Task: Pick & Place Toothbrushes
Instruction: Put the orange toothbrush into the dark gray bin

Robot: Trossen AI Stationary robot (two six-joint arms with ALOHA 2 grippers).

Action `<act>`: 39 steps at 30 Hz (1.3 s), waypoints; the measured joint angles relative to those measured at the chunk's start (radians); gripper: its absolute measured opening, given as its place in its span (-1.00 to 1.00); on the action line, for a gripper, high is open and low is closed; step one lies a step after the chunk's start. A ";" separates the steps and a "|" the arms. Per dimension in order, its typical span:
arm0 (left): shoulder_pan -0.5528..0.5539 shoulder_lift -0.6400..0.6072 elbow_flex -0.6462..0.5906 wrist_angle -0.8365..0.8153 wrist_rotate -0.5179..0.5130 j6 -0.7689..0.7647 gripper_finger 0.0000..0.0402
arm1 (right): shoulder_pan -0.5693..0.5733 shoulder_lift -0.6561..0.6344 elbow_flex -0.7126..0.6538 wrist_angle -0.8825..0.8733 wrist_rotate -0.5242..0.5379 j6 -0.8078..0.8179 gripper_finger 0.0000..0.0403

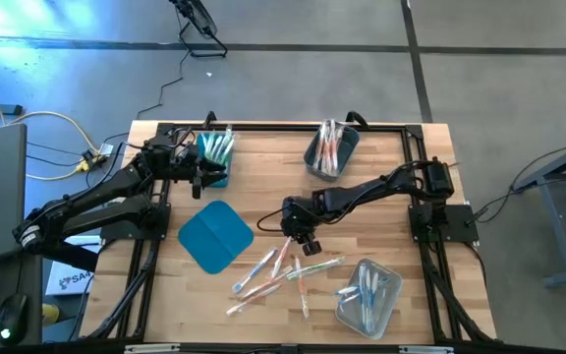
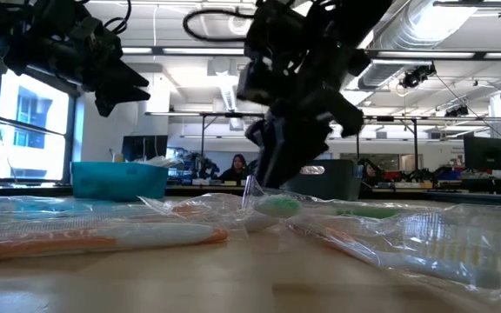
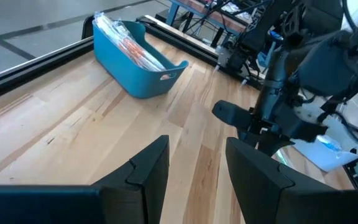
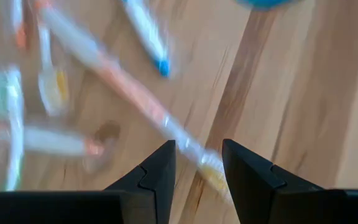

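Observation:
Several wrapped toothbrushes (image 1: 278, 270) lie flat and scattered on the wooden table near its front edge, also seen in the low view (image 2: 146, 228). My right gripper (image 1: 307, 246) hangs open just above their far end. In its wrist view (image 4: 197, 165) an orange-handled toothbrush (image 4: 135, 93) runs down into the gap between the fingers. My left gripper (image 1: 204, 179) waits open by the teal bin (image 1: 214, 149) at the far left, with nothing between its fingers (image 3: 197, 168).
A flat teal lid (image 1: 214, 236) lies left of the pile. A grey-blue bin (image 1: 330, 149) with orange toothbrushes stands at the far middle, also in the left wrist view (image 3: 138, 59). A clear bin (image 1: 369, 295) with blue ones sits at the near right. Bare wood lies between them.

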 joint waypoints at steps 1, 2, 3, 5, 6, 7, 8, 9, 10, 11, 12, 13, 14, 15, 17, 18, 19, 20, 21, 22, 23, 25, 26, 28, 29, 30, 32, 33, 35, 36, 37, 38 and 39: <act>0.000 0.000 0.000 0.000 0.000 0.000 -0.22 | 0.000 0.006 -0.002 -0.007 0.002 -0.002 -0.38; 0.000 0.000 0.000 0.001 0.000 0.000 -0.22 | 0.000 0.015 -0.002 0.001 0.013 -0.011 -0.38; 0.000 0.000 0.000 0.000 0.000 0.000 -0.22 | 0.000 0.021 -0.001 0.004 0.025 -0.019 -0.38; 0.000 0.000 0.000 0.001 0.000 0.000 -0.22 | 0.000 0.033 -0.001 -0.013 0.070 -0.032 -0.38; 0.000 0.000 0.000 0.001 0.000 0.000 -0.22 | 0.000 0.042 -0.001 -0.007 0.085 -0.043 -0.38; 0.000 0.000 0.000 0.000 0.000 0.000 -0.22 | 0.000 0.048 -0.001 -0.008 0.095 -0.049 -0.38; 0.000 0.000 0.000 -0.001 0.000 0.000 -0.22 | 0.000 0.052 0.000 -0.009 0.107 -0.054 -0.38; 0.000 0.000 0.000 0.000 0.000 0.000 -0.22 | 0.000 0.054 0.001 -0.009 0.114 -0.061 -0.38; 0.000 0.000 0.000 0.000 0.000 0.000 -0.22 | 0.000 0.054 0.001 -0.011 0.117 -0.066 -0.38; 0.000 0.000 0.000 -0.003 0.000 0.000 -0.22 | 0.000 0.054 0.001 -0.013 0.120 -0.068 -0.38; 0.000 0.000 0.000 -0.003 0.000 0.000 -0.22 | 0.000 0.054 0.001 -0.013 0.121 -0.068 -0.38; 0.000 0.000 0.000 -0.003 0.000 0.000 -0.22 | 0.000 0.055 0.001 -0.013 0.121 -0.068 -0.38; 0.000 0.000 0.000 -0.004 0.000 0.000 -0.22 | 0.000 0.054 0.001 -0.015 0.121 -0.068 -0.38; 0.000 0.000 0.000 -0.006 0.000 0.000 -0.22 | 0.000 0.052 0.001 -0.019 0.121 -0.069 -0.38; 0.000 0.000 0.000 -0.005 0.000 0.000 -0.22 | 0.000 0.052 0.001 -0.026 0.123 -0.069 -0.39; 0.000 0.000 0.000 -0.006 0.000 0.000 -0.22 | 0.000 0.052 0.001 -0.031 0.123 -0.069 -0.41; 0.000 0.000 0.000 -0.006 0.000 0.000 -0.22 | 0.000 0.051 0.001 -0.037 0.122 -0.069 -0.44; 0.000 0.000 0.000 -0.006 0.000 0.000 -0.22 | 0.000 0.051 0.001 -0.042 0.121 -0.069 -0.47; 0.000 0.000 0.000 -0.006 0.000 0.000 -0.22 | 0.000 0.051 0.001 -0.048 0.121 -0.069 -0.51; 0.000 0.000 0.000 -0.006 0.000 0.000 -0.22 | 0.000 0.051 0.001 -0.054 0.121 -0.069 -0.55; 0.000 0.000 0.000 -0.006 0.000 0.000 -0.22 | 0.000 0.051 0.001 -0.057 0.122 -0.069 -0.60; 0.000 0.000 0.000 -0.006 0.000 0.000 -0.22 | 0.000 0.051 0.001 -0.063 0.120 -0.069 -0.70; 0.000 0.000 0.000 -0.005 0.000 0.000 -0.22 | 0.000 0.051 0.001 -0.065 0.119 -0.069 -0.75; 0.000 0.000 0.000 -0.006 0.000 0.000 -0.22 | 0.000 0.051 0.001 -0.068 0.119 -0.069 -0.84; 0.000 0.000 0.000 -0.006 0.000 0.000 -0.22 | 0.000 0.051 0.001 -0.071 0.119 -0.069 -0.89; 0.000 0.000 0.000 -0.006 0.000 0.000 -0.22 | 0.000 0.051 0.001 -0.076 0.119 -0.069 -0.93; 0.000 0.000 0.000 -0.006 0.000 0.000 -0.22 | 0.000 0.049 0.001 -0.091 0.121 -0.069 -0.95; 0.000 0.000 0.000 -0.006 0.000 0.000 -0.22 | 0.000 0.048 0.001 -0.101 0.122 -0.069 -0.95; 0.000 0.000 0.000 -0.006 0.000 0.000 -0.22 | 0.000 0.040 0.001 -0.120 0.121 -0.065 -0.96; 0.000 0.000 0.000 -0.006 0.000 0.000 -0.22 | 0.000 0.036 0.000 -0.127 0.119 -0.064 -0.97; 0.000 0.000 0.000 -0.006 0.000 0.000 -0.22 | 0.000 0.029 0.000 -0.134 0.112 -0.064 -0.97; 0.000 0.000 0.000 -0.006 0.000 0.000 -0.22 | -0.001 0.020 -0.002 -0.141 0.109 -0.059 -0.97; 0.000 0.000 0.000 -0.006 0.000 0.000 -0.22 | -0.001 0.012 -0.004 -0.149 0.105 -0.047 -0.97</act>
